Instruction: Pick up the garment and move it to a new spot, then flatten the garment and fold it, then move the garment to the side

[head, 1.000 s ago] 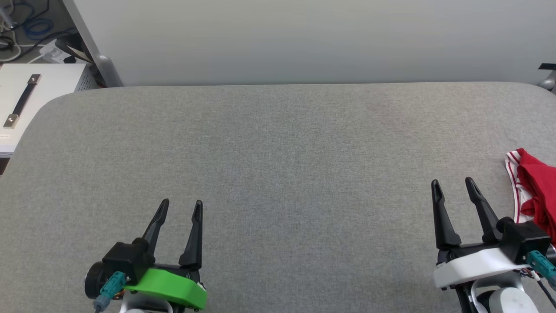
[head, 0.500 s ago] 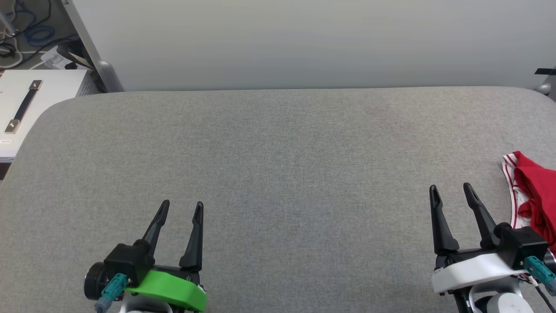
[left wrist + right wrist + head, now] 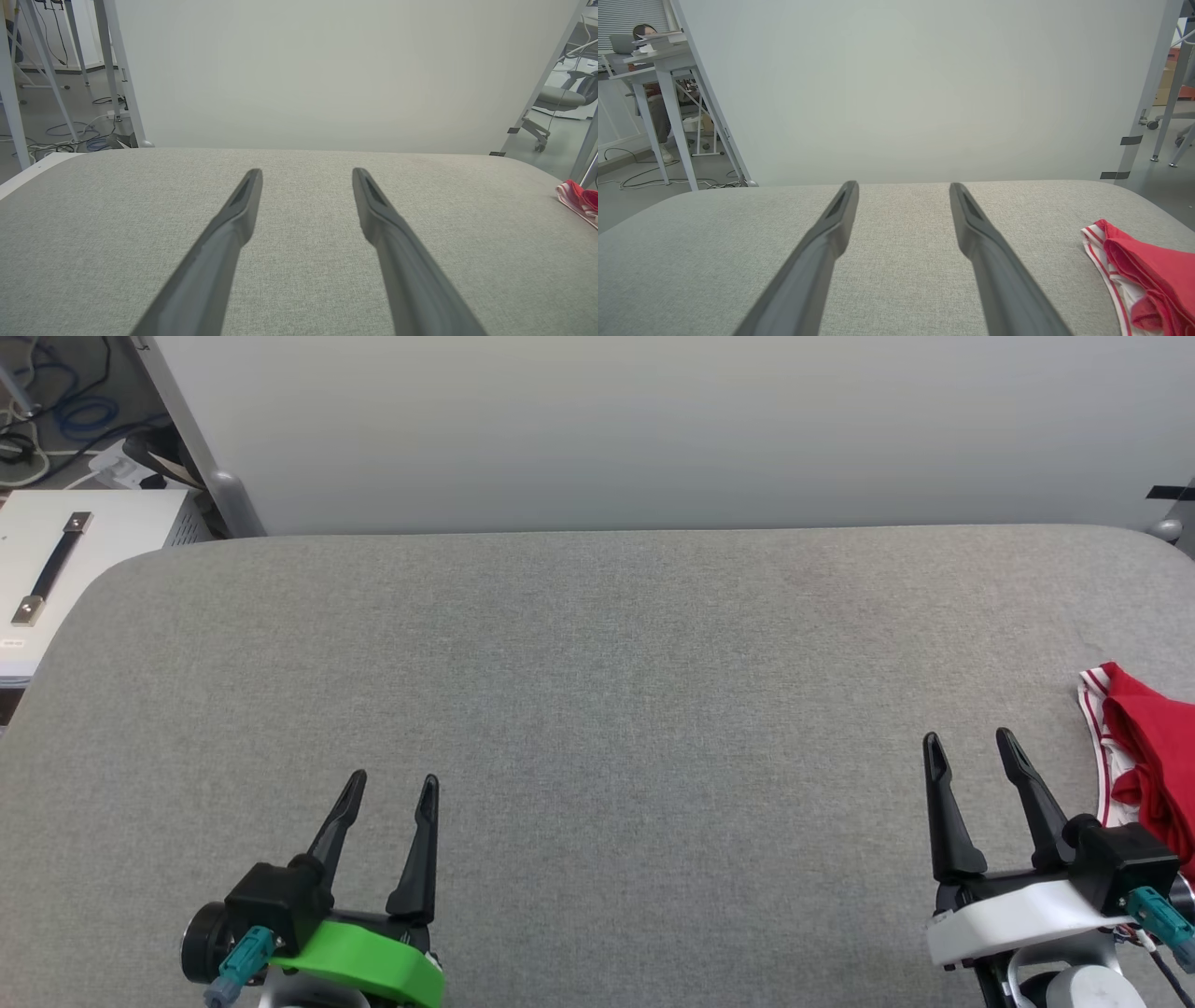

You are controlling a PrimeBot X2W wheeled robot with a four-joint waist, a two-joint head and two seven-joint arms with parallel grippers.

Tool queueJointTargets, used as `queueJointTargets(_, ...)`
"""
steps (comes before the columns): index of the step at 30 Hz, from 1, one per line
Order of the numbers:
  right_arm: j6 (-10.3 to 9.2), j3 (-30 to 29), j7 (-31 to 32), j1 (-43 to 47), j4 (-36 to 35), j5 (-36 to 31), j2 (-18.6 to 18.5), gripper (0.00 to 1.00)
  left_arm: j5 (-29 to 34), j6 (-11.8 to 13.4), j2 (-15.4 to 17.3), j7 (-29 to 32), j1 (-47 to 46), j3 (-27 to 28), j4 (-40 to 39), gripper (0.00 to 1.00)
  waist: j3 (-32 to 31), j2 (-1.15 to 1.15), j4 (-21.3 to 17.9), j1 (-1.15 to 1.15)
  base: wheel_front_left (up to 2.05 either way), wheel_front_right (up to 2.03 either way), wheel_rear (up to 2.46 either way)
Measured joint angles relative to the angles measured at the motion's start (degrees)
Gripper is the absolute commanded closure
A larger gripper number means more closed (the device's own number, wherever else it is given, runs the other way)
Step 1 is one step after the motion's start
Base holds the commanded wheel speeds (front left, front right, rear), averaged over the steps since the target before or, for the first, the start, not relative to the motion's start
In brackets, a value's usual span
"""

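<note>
A red garment (image 3: 1146, 747) lies bunched at the right edge of a grey fabric-covered table (image 3: 597, 653), toward the near corner, its white-and-red striped trim turned to the table's middle and part of the cloth cut off by the head view's border. The robot's 2 grippers hover low over the table's near edge, well apart from each other. The left gripper (image 3: 392, 780), on a green mount, sits toward the near-left part of the table with its 2 dark fingers spread and nothing between them. The right gripper (image 3: 968, 739), on a white mount, sits just beside the garment on its left without touching it, its fingers likewise spread and empty. In both wrist views, bare grey cloth shows between the long fingers, which point toward the far edge. A plain white panel (image 3: 653, 420) stands behind that far edge. Off the table's far-left corner sits a white cabinet (image 3: 112, 513) with a black handle (image 3: 51, 555), and cables (image 3: 65, 401) trail on the floor beyond. In the right wrist view a person (image 3: 654, 100) sits at a desk (image 3: 654, 58) in the background.
</note>
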Motion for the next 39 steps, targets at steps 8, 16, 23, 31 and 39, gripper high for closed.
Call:
queueJointTargets(8, 0.0, -0.1, 0.2, 0.1, 0.0, -0.1, 0.0, 1.0, -0.1, 0.0, 0.1, 0.1, 0.0, -0.3, 0.0, 1.0, 0.0, 0.0, 0.1, 0.0, 0.0, 0.0, 0.0)
queueJointTargets(16, 0.0, -0.1, 0.9, 0.1, 0.0, -0.6, 0.0, 1.0, 0.5, 0.4, 0.0, 1.1, 0.0, 0.0, 0.0, 1.0, -0.1, 0.0, 0.0, 0.0, 0.0, 0.0, 0.0)
queueJointTargets(23, 0.0, -0.2, 1.9, 0.1, 0.0, -1.1, 0.1, 1.0, 1.2, 0.6, -0.2, 1.8, 0.0, 0.3, -0.3, 1.0, -0.1, 0.0, 0.0, 0.0, 0.0, 0.0, 0.0)
queueJointTargets(31, 0.0, -0.2, 2.6, 0.1, 0.0, -1.6, 0.2, 1.0, 2.1, 1.1, -0.4, 2.9, 0.0, 0.6, -0.6, 1.0, -0.2, 0.0, -0.1, 0.0, 0.0, 0.0, 0.0)
queueJointTargets(39, 0.0, -0.2, 4.2, 0.1, -0.2, -2.4, 0.4, 1.0, 3.5, 1.7, -0.8, 4.1, -0.1, 1.1, -1.0, 1.0, -0.3, 0.0, -0.2, 0.0, 0.0, 0.0, 0.0)
